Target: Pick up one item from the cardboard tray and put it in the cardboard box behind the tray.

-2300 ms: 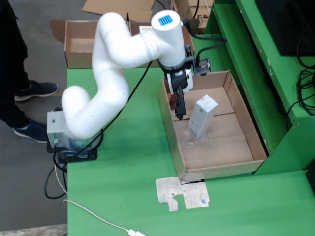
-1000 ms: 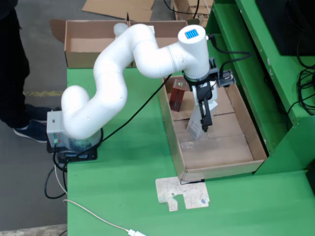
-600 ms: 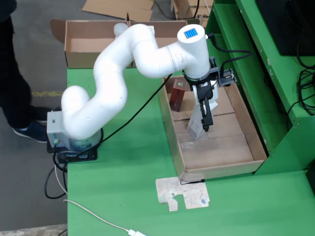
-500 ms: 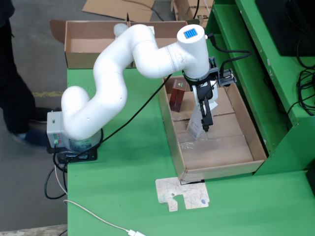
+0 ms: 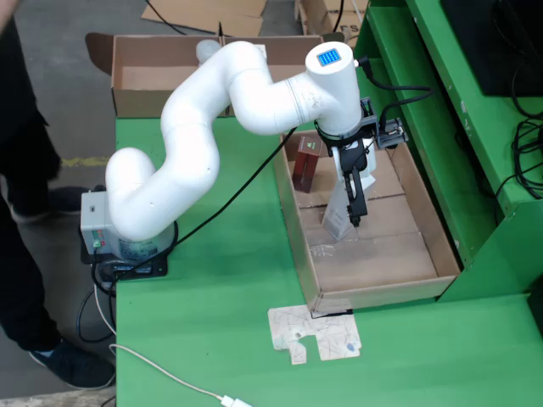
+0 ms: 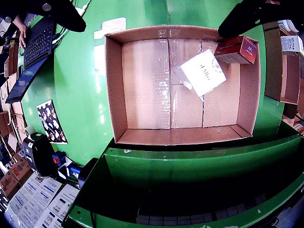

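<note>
A bright green desk [image 5: 229,280] carries the plain brown cardboard tray [image 6: 116,85]; inside lie a dark red carton with white lettering [image 6: 236,49] and a white packet with grey print [image 6: 204,72].

White arm bends in an S from its base near the surface's left edge (fixed view), wrist pointing straight down toward the right side. Hand [image 5: 355,208] hangs vertical, dark fingers [image 5: 357,202] wide apart; gripper open. In the riding view, only dark blurred finger [image 6: 247,16] shapes at top corners.
</note>
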Available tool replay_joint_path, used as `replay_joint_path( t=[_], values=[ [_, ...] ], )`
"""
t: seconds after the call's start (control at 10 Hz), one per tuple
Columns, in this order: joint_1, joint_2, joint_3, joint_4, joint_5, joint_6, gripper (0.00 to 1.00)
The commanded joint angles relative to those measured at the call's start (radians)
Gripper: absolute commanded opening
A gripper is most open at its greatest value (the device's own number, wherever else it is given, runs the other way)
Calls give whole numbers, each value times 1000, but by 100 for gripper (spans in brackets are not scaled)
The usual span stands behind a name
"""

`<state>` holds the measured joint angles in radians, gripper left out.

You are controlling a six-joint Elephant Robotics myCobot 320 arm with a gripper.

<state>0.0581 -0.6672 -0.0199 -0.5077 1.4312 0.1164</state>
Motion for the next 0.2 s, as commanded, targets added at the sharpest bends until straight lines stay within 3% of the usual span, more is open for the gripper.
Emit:
replay_joint_path(
  t=[0.0,0.1],
  values=[
    [-6,22,20,12,-4,-7,100],
    [-6,22,20,12,-4,-7,100]
  ],
)
